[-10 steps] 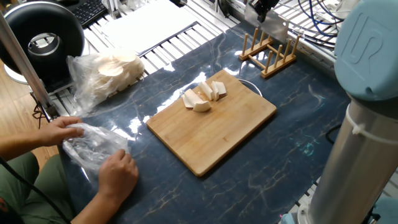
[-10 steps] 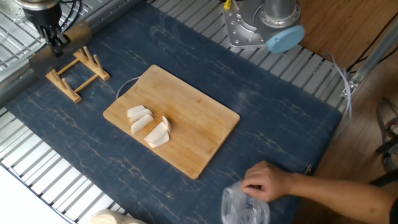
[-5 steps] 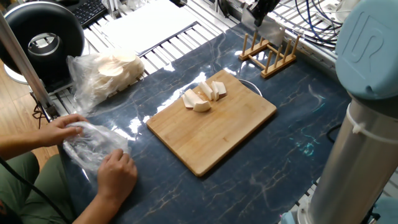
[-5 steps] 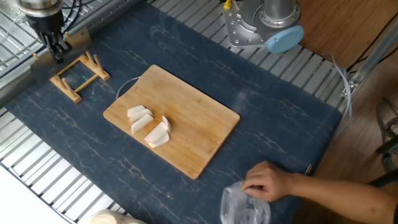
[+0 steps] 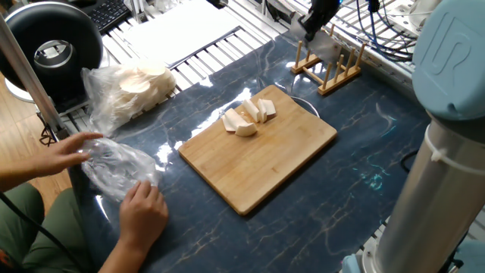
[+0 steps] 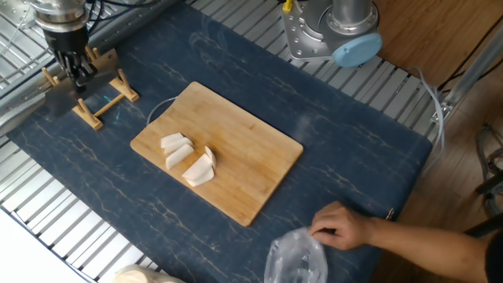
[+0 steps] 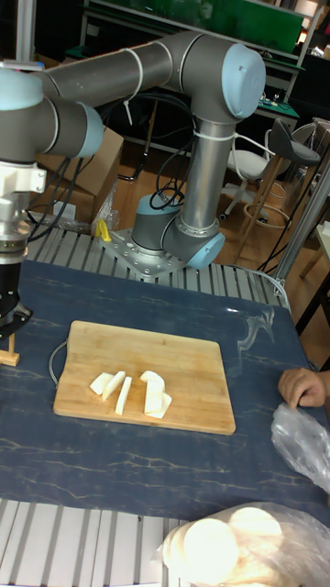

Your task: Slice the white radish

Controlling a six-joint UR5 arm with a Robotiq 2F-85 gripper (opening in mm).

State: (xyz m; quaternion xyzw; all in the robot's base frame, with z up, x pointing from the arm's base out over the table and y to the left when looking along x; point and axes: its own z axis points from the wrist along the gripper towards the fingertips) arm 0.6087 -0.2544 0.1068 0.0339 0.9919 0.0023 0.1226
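Where bamboo grain shows, white radish [image 5: 249, 116] wedges, smooth, cream-pale

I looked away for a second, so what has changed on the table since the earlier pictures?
The gripper, carrying the knife, came down over the wooden rack. The person's hands shifted the clear bag. The radish pieces and cutting board stayed put.

The robot arm [image 5: 447, 45] bears a "UR" logo.
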